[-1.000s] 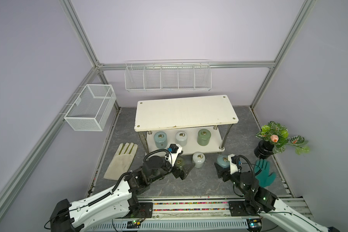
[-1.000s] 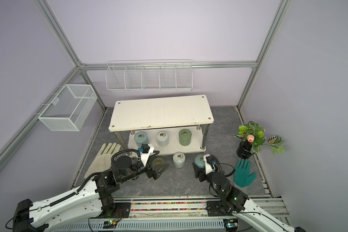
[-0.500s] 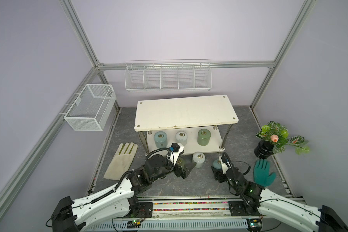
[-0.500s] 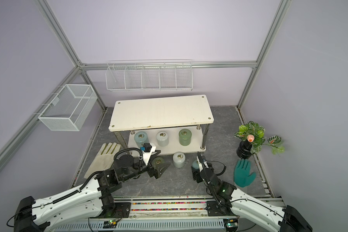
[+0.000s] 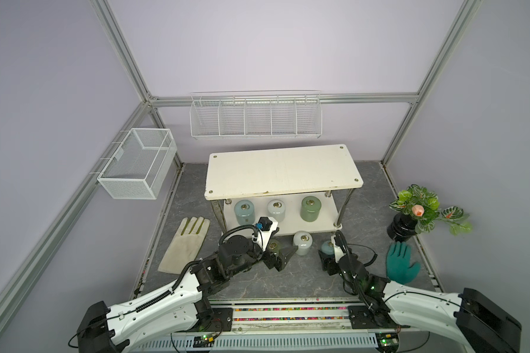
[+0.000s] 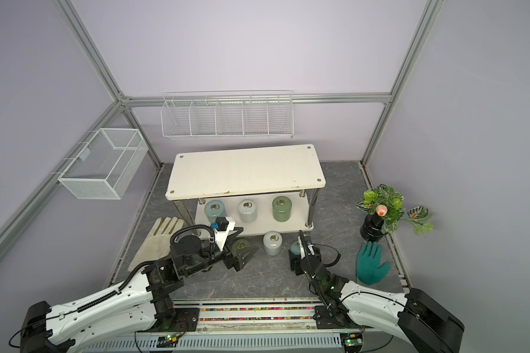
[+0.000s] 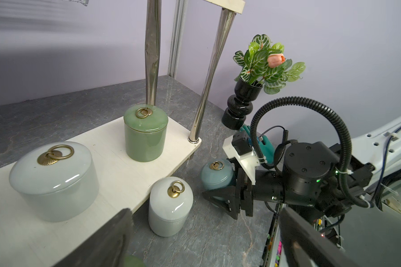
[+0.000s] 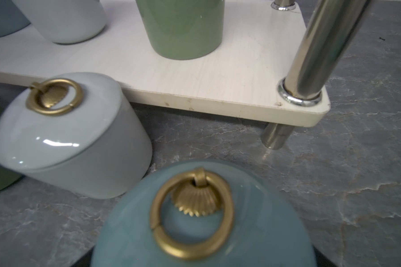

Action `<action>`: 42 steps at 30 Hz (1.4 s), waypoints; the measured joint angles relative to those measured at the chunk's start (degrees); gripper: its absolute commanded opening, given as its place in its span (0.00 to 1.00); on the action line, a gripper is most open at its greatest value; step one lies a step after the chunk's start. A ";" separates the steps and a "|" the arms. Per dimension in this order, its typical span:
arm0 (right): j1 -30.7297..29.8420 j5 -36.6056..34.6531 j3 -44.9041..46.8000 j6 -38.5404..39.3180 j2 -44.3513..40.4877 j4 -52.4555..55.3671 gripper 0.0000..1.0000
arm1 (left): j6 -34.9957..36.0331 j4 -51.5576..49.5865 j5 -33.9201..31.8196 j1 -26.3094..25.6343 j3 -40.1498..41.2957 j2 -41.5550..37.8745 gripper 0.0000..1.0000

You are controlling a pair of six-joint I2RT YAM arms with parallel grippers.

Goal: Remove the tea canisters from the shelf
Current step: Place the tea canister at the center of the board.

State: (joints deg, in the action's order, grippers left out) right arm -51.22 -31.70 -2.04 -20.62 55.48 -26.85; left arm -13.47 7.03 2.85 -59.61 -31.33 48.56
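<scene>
Three of six glossy ceramic tea canisters are off the low two-tier cream-white board shelf, so the job looks about half done. On the grey marbled surface just in front of the shelf are an olive green lidded canister, a white lidded canister and a pale blue lidded canister (each with a brass ring pull). The left claw stands wide apart well above the olive one, gripping nothing. The right claw looks clamped on the pale blue one, which tilts. Yet to come off the shelf's lower tier: a pale blue jar, a white jar, a green jar.
</scene>
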 measured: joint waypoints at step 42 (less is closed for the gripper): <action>-8.83 -21.27 1.27 9.03 29.55 -34.99 0.61 | 0.20 -0.26 -1.51 0.11 0.28 -1.22 1.00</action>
State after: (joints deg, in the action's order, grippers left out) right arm -60.05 -52.97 -0.78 -11.60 85.03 -61.84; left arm -13.28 6.76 1.34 -59.51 -31.05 47.33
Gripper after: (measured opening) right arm 0.790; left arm 0.997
